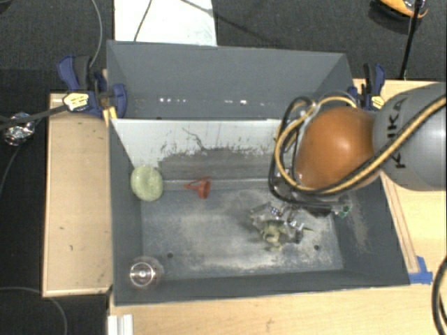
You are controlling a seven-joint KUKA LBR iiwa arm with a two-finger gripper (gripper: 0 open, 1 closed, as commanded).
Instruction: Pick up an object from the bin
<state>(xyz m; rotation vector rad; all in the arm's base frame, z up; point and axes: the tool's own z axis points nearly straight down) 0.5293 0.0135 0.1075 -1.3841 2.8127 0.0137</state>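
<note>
My gripper (279,223) reaches down under the orange wrist cover to the bin floor right of centre. A small yellowish-grey lump (272,237) lies right at its tips, partly hidden by them. A little red piece (200,186) lies to the left near the back wall. A pale green ball (147,183) rests at the back left.
A clear round cup or lid (142,272) sits in the front left corner. A small green bit (343,212) shows under the arm at the right. The arm and its cables cover the bin's right back part.
</note>
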